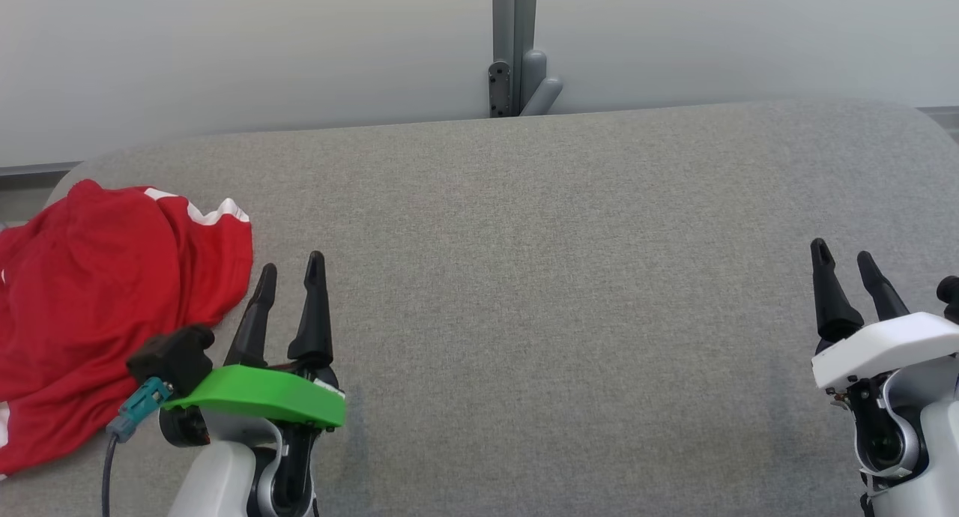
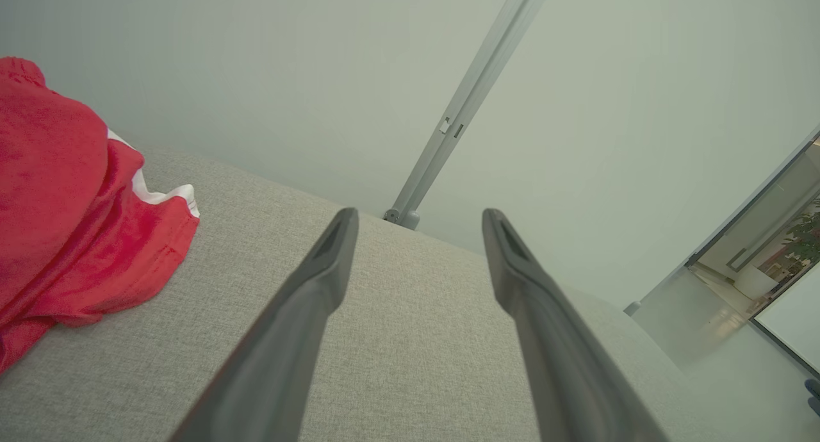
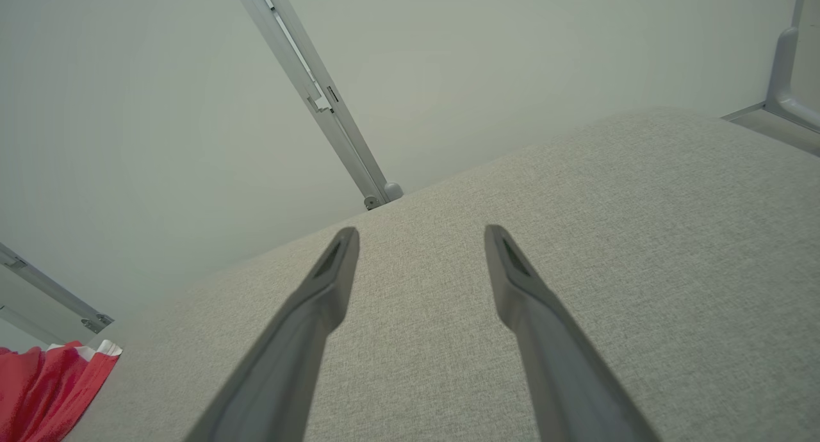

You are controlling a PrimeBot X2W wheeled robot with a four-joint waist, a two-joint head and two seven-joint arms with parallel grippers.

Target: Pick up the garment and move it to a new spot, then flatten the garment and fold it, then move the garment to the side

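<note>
The garment [image 1: 97,307] is red with white trim and lies crumpled at the left edge of the grey fabric-covered table [image 1: 569,292]. In the left wrist view the garment [image 2: 70,211] bulges at the left, apart from the fingers. My left gripper [image 1: 292,266] hovers open just right of the garment, nothing between its fingers. The left gripper [image 2: 416,218] shows its two fingers spread wide over bare cloth. Far off at the table's right side, my right gripper [image 1: 845,251] stands open and empty. In the right wrist view the right gripper [image 3: 419,234] spreads over bare table, with the garment [image 3: 45,384] at the lower left corner.
A pale wall runs behind the table, with a grey metal post [image 1: 514,49] at its middle. The table's far edge curves down at both ends. A glass partition and floor [image 2: 756,262] show at the right of the left wrist view.
</note>
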